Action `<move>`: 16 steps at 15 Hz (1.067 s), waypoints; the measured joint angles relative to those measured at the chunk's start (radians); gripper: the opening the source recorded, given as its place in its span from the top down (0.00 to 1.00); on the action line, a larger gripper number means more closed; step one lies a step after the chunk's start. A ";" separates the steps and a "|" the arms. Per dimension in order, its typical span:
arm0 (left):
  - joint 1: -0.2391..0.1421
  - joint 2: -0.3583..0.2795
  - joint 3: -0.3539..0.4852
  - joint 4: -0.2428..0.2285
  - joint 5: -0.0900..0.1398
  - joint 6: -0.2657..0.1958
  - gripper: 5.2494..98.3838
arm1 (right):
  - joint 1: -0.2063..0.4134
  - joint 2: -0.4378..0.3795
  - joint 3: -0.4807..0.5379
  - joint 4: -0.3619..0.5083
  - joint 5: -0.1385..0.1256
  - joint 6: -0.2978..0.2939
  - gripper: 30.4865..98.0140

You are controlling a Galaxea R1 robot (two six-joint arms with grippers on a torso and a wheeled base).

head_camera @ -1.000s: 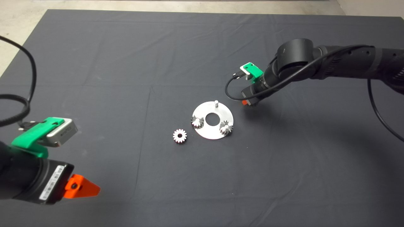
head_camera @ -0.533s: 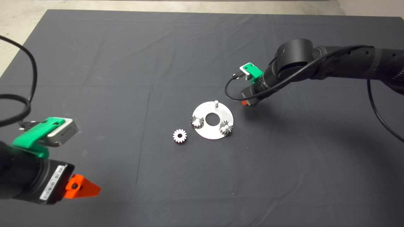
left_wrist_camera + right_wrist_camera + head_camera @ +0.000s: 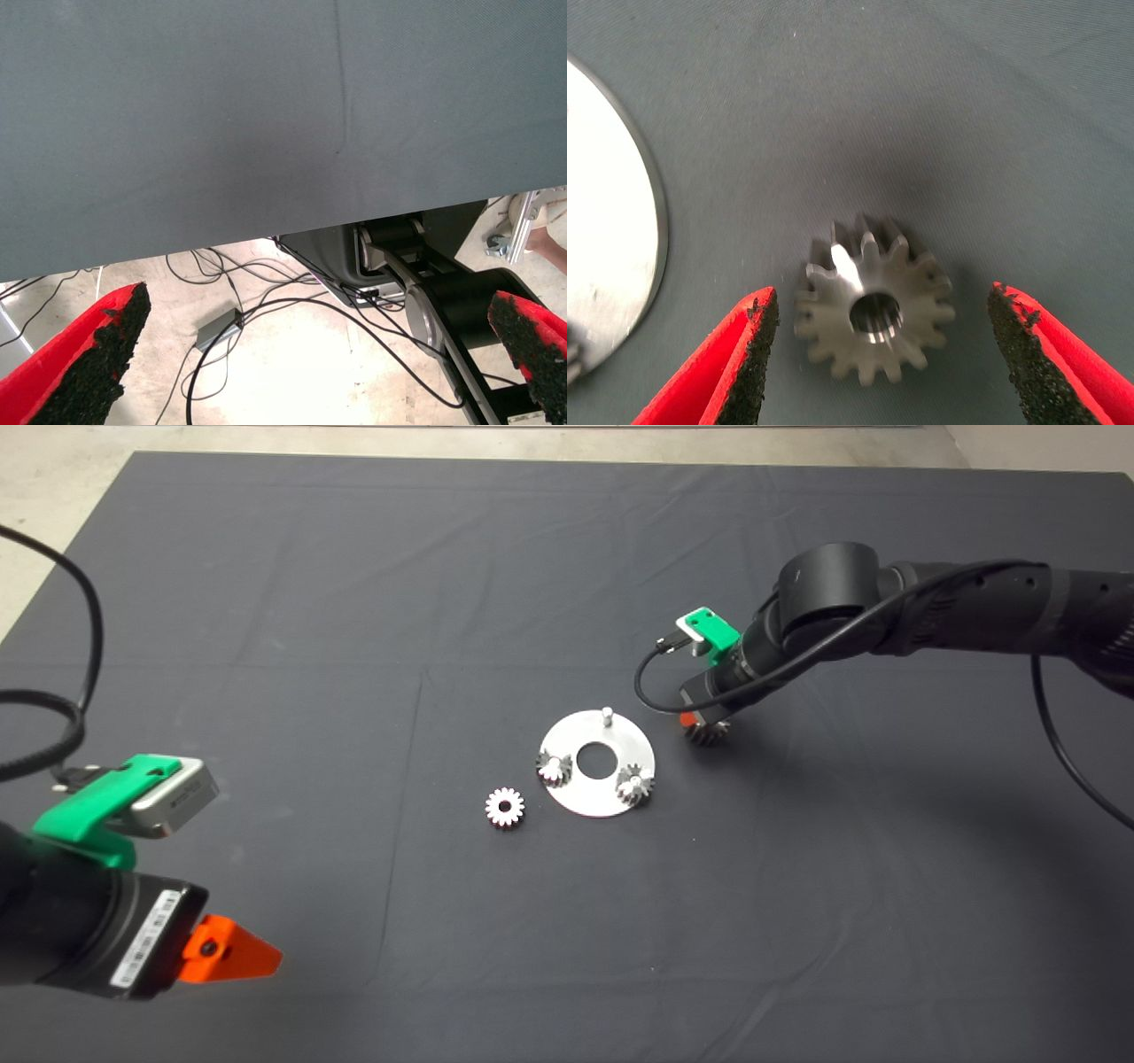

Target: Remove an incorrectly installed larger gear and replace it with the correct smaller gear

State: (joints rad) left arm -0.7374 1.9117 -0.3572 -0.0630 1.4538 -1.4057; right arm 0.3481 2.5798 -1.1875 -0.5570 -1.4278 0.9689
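The larger gear (image 3: 875, 310) lies flat on the mat (image 3: 354, 602) between the right gripper (image 3: 881, 354)'s wide jaws, touching neither, just beside the plate (image 3: 585, 793). It looks set aside, so next comes fetching the smaller gear (image 3: 505, 807) for the plate's bare pin (image 3: 608, 713). The left gripper (image 3: 310, 354) waits off the counter, jaws wide; no writing is readable.

Even, soft light falls from above on my mat (image 3: 354, 602); my right arm (image 3: 930, 607) throws a broad faint shadow across it beside the disc (image 3: 598, 784), which glares white. Under my right wrist the larger gear (image 3: 873, 310) looks slightly soft, shadow pooled behind it.
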 measured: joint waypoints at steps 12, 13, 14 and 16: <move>0.001 0.011 0.017 0.272 -0.084 0.046 0.00 | 0.381 -0.283 0.518 0.644 -0.017 0.138 0.24; 0.004 0.010 0.018 0.303 -0.087 0.027 0.00 | 0.395 -0.323 0.598 0.668 -0.016 0.186 0.23; 0.018 0.008 0.020 0.355 -0.086 -0.004 0.00 | 0.408 -0.365 0.670 0.681 -0.018 0.230 0.23; 0.057 0.005 0.022 0.487 -0.084 -0.054 0.00 | 0.444 -0.432 0.769 0.690 -0.021 0.304 0.15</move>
State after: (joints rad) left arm -0.6801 1.9166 -0.3353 0.4245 1.3700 -1.4600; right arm 0.7918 2.1477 -0.4186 0.1328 -1.4489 1.2730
